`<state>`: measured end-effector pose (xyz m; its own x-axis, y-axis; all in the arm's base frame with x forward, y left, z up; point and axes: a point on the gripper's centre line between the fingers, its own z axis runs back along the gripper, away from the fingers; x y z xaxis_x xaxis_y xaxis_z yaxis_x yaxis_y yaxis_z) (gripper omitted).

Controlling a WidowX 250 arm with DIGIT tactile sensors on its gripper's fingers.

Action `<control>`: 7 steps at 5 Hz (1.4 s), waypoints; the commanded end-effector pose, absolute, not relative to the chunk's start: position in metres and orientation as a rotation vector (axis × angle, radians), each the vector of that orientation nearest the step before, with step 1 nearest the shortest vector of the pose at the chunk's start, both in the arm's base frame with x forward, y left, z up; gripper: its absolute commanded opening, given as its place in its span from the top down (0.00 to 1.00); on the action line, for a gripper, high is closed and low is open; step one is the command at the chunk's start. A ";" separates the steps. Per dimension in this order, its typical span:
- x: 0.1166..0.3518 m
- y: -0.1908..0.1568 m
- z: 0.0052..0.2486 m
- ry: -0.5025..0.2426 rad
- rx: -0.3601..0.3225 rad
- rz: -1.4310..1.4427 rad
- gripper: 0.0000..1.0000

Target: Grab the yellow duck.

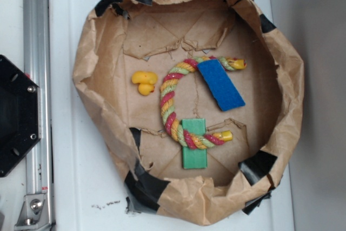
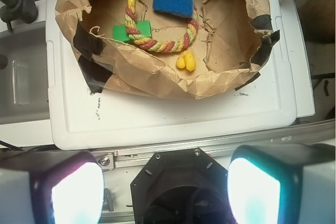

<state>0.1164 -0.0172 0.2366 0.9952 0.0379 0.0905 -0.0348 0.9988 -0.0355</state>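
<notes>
White worktop [image 1: 81, 187] carries a crumpled brown paper bowl [image 1: 97, 106] patched with black tape, and the yellow duck [image 1: 144, 82] sits on its floor, just beside the outer curve of the braided rope [image 1: 168, 101] and near the bowl wall. Pincer [image 2: 165, 192] hangs wide apart, well back from the bowl (only its two pads show in the wrist view). Risks, I'd guess: clipping the tall paper rim on the way in, or pinching rope along with the duck.
</notes>
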 end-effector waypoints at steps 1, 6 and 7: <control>0.116 -0.017 0.237 -0.091 -0.034 0.036 0.00; 0.258 0.002 0.099 -0.069 0.155 -0.169 0.00; 0.255 0.012 0.076 -0.012 0.129 -0.208 0.00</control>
<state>0.2507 0.0105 0.0680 0.9763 -0.2137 -0.0356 0.2164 0.9686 0.1225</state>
